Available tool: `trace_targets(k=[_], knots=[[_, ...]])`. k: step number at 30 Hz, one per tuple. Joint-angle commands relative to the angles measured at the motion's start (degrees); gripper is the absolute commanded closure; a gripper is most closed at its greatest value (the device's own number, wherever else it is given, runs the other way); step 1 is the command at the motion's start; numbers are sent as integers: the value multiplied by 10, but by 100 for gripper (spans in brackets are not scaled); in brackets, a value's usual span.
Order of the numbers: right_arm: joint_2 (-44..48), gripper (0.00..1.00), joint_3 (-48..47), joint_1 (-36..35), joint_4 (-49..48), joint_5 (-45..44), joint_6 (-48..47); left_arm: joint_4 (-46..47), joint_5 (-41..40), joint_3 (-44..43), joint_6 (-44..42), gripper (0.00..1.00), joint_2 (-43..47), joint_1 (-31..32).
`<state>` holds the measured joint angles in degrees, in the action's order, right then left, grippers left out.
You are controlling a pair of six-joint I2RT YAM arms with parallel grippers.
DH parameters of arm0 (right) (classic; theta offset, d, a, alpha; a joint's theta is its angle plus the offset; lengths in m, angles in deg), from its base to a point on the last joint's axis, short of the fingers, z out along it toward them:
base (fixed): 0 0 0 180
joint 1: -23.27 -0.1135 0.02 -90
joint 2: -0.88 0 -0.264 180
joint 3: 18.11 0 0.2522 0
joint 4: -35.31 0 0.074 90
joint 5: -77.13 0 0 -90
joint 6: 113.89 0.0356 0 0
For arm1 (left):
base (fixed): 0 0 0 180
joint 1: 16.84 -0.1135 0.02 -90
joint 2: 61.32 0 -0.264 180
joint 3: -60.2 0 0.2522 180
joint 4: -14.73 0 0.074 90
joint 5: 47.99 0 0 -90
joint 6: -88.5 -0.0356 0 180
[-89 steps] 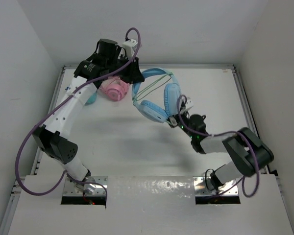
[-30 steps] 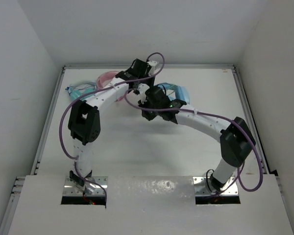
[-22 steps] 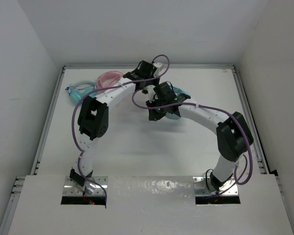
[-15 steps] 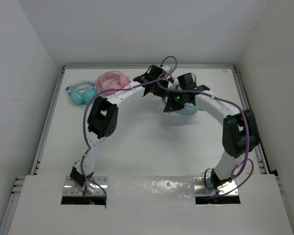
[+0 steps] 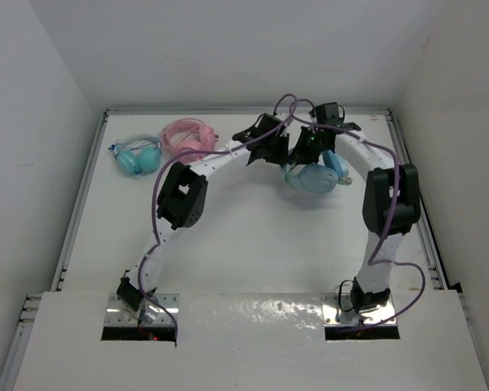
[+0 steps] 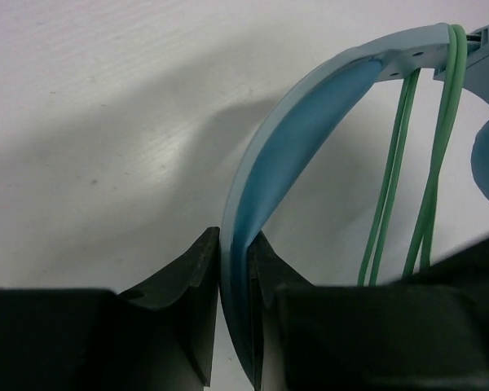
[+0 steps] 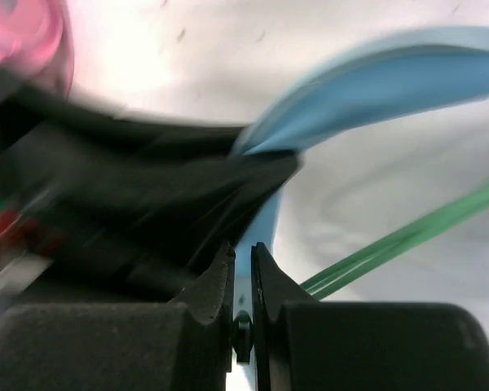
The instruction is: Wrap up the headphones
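The light-blue headphones (image 5: 319,177) are held up just right of the table's middle, with the pale-green cable (image 6: 391,204) looped over the headband (image 6: 310,114). My left gripper (image 5: 277,152) is shut on the headband; in the left wrist view (image 6: 232,238) the band runs between the fingers. My right gripper (image 5: 303,156) is right beside it above the earcups. In the right wrist view (image 7: 244,249) its jaws are nearly closed on the light-blue headband. The green cable (image 7: 391,240) runs off to the right. The headband (image 7: 375,90) arches above.
The pink headphones (image 5: 187,133) and the smaller teal headphones (image 5: 137,155) lie at the far left by the back wall. The pink ones show blurred in the right wrist view (image 7: 24,32). The table's raised rim (image 5: 395,134) is some way off on the right.
Both arms have moved a little to the right near the table's middle, carrying the light-blue headphones with them. In the last half second they moved a little further right and back.
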<state>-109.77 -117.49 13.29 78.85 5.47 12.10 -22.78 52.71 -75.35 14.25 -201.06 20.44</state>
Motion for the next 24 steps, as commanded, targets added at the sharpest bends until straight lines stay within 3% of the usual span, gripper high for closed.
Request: trace_targets(k=[1, 9, 12, 13, 16, 19, 24], knots=[[-61, 100, -96, 35, -128, -95, 57, -60, -5, -12, 7, 100, -17, 4], [-213, 100, -187, 30, -234, -41, 145, -68, -48, -57, 72, 100, -47, -59], [-292, 100, -288, 21, -249, -34, 151, -61, -66, -87, 79, 100, -55, -81], [-316, 100, -368, 15, -233, -35, 151, -61, -74, -96, 81, 100, -56, -85], [-376, 100, -440, 10, -283, -44, 166, -58, -104, -143, 83, 100, -65, -101], [-377, 100, -405, 5, -344, -79, 174, -59, -132, -149, 74, 100, -71, -103], [-416, 100, -433, -8, -359, -113, 151, -68, -89, -131, 65, 100, -78, -108]])
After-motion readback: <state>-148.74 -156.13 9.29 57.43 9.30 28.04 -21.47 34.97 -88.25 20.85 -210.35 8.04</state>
